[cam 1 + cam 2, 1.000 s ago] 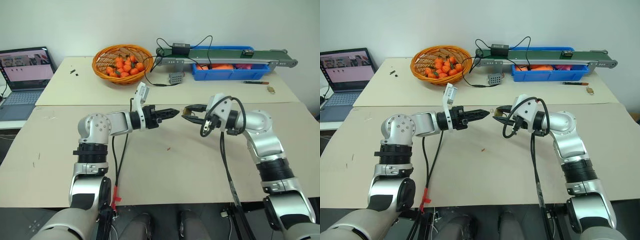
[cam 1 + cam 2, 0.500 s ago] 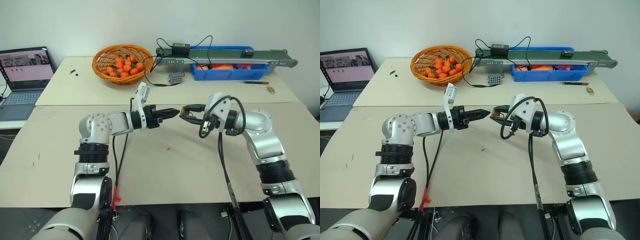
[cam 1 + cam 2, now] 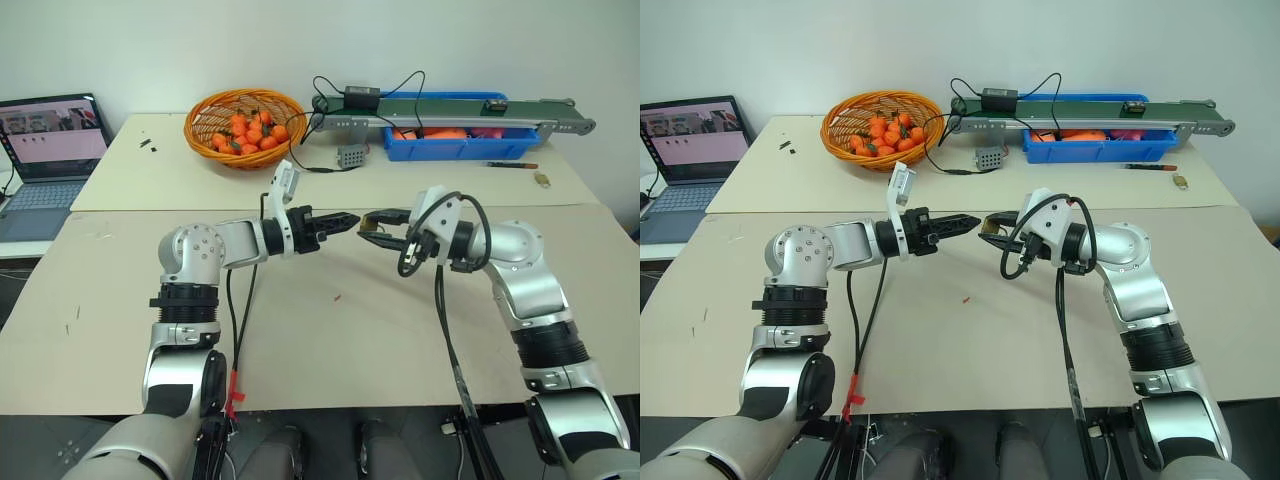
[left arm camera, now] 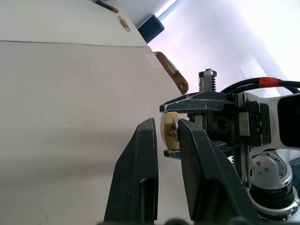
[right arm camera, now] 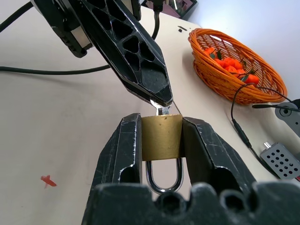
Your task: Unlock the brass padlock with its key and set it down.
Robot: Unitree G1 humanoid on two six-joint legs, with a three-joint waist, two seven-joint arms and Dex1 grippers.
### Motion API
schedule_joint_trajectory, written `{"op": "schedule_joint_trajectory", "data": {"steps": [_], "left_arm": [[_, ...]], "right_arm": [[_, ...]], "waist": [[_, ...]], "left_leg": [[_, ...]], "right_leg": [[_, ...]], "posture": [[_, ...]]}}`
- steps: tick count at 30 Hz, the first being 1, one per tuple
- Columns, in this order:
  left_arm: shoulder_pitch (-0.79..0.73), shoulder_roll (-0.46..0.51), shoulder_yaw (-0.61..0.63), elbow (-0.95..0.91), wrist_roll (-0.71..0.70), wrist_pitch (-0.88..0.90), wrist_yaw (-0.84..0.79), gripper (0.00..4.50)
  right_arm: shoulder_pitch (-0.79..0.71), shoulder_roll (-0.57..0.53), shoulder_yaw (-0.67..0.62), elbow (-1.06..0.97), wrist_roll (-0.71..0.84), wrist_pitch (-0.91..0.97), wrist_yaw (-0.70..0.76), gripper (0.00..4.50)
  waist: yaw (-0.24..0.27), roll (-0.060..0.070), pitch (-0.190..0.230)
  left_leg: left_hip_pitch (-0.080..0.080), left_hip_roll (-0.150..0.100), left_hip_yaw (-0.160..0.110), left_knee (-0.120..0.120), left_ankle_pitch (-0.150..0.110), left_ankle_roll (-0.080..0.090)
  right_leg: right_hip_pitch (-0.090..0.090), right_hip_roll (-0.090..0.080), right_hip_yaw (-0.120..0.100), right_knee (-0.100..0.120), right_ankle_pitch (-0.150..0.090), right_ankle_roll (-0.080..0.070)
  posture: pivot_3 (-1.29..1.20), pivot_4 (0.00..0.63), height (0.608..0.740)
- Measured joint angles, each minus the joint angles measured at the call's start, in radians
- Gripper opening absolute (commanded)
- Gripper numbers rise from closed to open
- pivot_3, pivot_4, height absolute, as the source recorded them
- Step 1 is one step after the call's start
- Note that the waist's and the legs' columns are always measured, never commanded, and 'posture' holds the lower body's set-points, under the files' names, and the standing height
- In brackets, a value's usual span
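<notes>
the brass padlock (image 5: pixel 161 137) sits clamped between the right gripper (image 5: pixel 161 140) fingers, held in the air above the near table (image 3: pixel 330 340), shackle pointing back toward the wrist. we see the key (image 5: pixel 163 110) pinched at the tip of the left gripper (image 3: pixel 345 221), its fingers pressed together on it, key tip touching or just at the padlock's top face; we cannot tell if it is inserted. both arms are raised about level over the near table, left gripper pointing toward the right one, right gripper pointing back at it, tips meeting in the middle. on the far table the orange basket (image 3: pixel 205 113) holds small orange fruits (image 3: pixel 250 133); the blue bin (image 3: pixel 455 148) beside it holds orange and pink items under the conveyor belt (image 3: pixel 470 108). a laptop (image 3: pixel 50 160) stands at far left. compared with a second ago, the gap between the two grippers has closed and the left fingers are no more tightly pressed; the basket, bin and laptop stay put.
</notes>
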Motion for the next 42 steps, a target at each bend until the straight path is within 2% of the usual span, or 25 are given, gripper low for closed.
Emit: {"op": "schedule_joint_trajectory", "data": {"steps": [13,21,24,32,35,40,42], "left_arm": [[0.001,0.002,-0.002,-0.002,0.004,0.0,-0.013,0.06],[0.065,0.126,-0.184,-0.127,0.1,-0.112,-0.176,0.06],[0.08,0.132,-0.231,-0.129,0.121,-0.12,-0.217,0.06],[0.071,0.126,-0.178,-0.098,0.118,-0.114,-0.214,0.06],[0.061,0.127,-0.138,-0.086,0.109,-0.083,-0.198,0.82],[0.056,0.181,-0.091,-0.102,0.063,0.01,-0.195,2.67],[0.057,0.184,-0.076,-0.123,0.038,0.053,-0.192,2.67]], "right_arm": [[0.0,0.0,0.001,0.0,0.0,0.0,-0.003,0.9],[-0.005,0.001,0.0,-0.041,0.023,0.072,-0.006,0.9],[-0.028,0.003,0.0,-0.095,0.047,0.094,-0.01,0.9],[-0.036,-0.006,-0.001,-0.124,0.06,0.124,-0.015,0.9],[-0.034,-0.019,0.001,-0.119,0.048,0.11,-0.013,0.9],[0.006,-0.077,0.023,-0.064,-0.043,-0.008,0.006,0.9],[0.024,-0.093,0.052,-0.042,-0.1,-0.088,0.008,0.9]], "waist": [[-0.001,0.0,0.0],[0.0,0.0,0.0],[0.0,0.0,0.0],[0.0,0.0,0.0],[0.0,0.0,0.0],[0.0,0.0,0.0],[0.0,0.0,0.0]], "left_leg": [[0.0,0.0,0.0,0.0,0.0,0.0],[0.0,0.0,0.0,0.0,0.0,0.0],[0.0,0.0,0.0,0.0,0.0,0.0],[0.0,0.0,0.0,0.0,0.0,0.0],[0.0,0.0,0.0,0.0,0.0,0.0],[0.0,0.0,0.0,0.0,0.0,0.0],[0.0,0.0,0.0,0.0,0.0,0.0]], "right_leg": [[0.0,0.0,0.0,0.0,0.0,0.0],[0.0,0.0,0.0,0.0,0.0,0.0],[0.0,0.001,0.0,0.0,0.0,0.0],[0.0,0.001,0.0,0.0,0.0,0.0],[0.0,0.0,0.0,0.0,0.0,0.0],[0.0,0.001,0.0,0.0,0.0,0.0],[0.0,0.001,0.0,0.0,0.0,0.0]], "posture": [[0.0,0.15,0.74],[0.0,0.15,0.74],[0.0,0.15,0.74],[0.0,0.15,0.74],[0.0,0.15,0.74],[0.0,0.15,0.74],[0.0,0.15,0.74]]}}
